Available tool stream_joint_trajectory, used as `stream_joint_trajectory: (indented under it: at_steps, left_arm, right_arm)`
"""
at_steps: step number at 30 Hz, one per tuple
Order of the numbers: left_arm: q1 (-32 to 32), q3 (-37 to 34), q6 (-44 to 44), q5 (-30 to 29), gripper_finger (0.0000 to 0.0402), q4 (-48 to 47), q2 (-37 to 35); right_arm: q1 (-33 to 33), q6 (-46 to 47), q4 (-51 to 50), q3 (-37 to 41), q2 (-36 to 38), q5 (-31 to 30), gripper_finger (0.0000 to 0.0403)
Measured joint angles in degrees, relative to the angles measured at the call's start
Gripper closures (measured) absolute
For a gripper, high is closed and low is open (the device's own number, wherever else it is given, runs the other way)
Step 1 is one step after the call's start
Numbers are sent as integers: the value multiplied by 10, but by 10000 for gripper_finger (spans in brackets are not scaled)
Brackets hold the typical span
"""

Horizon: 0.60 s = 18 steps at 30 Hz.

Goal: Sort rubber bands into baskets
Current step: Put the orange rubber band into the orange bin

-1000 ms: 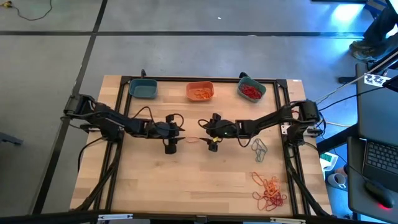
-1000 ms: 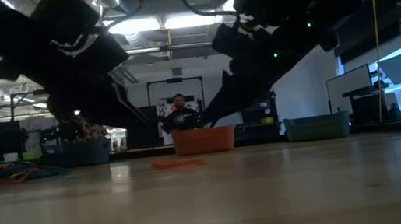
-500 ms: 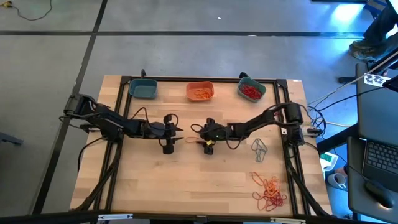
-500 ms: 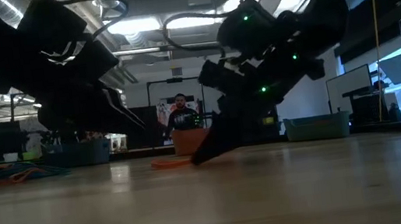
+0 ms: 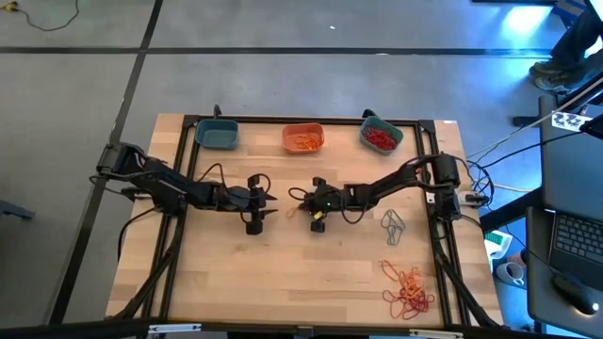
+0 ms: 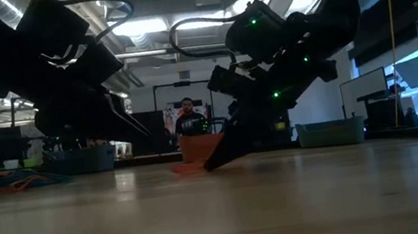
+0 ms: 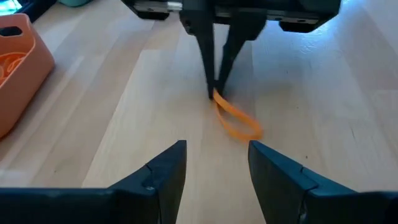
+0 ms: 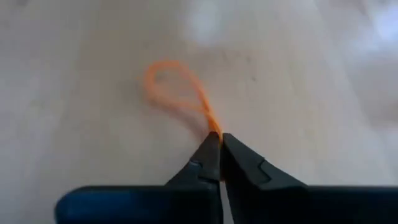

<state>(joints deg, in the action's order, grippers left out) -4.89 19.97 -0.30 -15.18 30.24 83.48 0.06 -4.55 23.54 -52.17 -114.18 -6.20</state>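
Note:
An orange rubber band [image 7: 237,122] lies on the wooden table near its middle, between my two grippers. My right gripper [image 8: 219,142] slants down onto the table and is shut on the band's end nearest to it. My left gripper [image 7: 214,163] hovers open just to the table's left of the band, and its fingers point at the band without touching it. Three baskets stand along the far edge. The left one is teal [image 5: 218,135]. The middle one is orange [image 5: 302,138] and has orange bands in it. The right one is teal [image 5: 381,137] and has red bands in it. My right gripper pinches the band's right-hand end [image 8: 214,129] between the very tips of its two fingers. The fingers come slanting down from the table's right. The loop narrows into the tips, and the rest of the band [image 8: 173,87] lies on the table, spread in a teardrop shape toward my left gripper.
A few grey bands [image 5: 393,226] lie to the right of the middle. A heap of orange and red bands [image 5: 408,290] lies at the near right. Black cables loop around both arms. A person [image 6: 188,118] sits in the room beyond the table.
My right gripper has come down to the table and a little toward its left edge. Its fingers have shut on the near end of the orange band.

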Motion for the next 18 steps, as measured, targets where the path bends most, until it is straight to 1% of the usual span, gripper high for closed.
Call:
stream_joint_trajectory:
  at_steps: [3, 8, 11, 14, 16, 18]
  left_arm:
    - [0, 0, 0, 0, 232, 0, 0]
    - [0, 0, -11, 0, 232, -11, 0]
    - [0, 0, -13, 0, 232, -14, 0]
    - [0, 0, -13, 0, 232, -13, 0]
    - [0, 0, -13, 0, 232, -12, 0]
    - [0, 0, -13, 0, 232, -12, 0]
  right_arm:
    - [-2, -10, -20, 2, 20, -59, 378]
    - [-3, -53, -37, 2, 71, -192, 396]
    - [-13, -96, -24, 2, 90, -262, 395]
    - [-42, -138, 12, 1, 97, -292, 387]
    - [-67, -139, 26, 1, 96, -291, 385]
    - [-94, -138, 35, 1, 96, -274, 387]
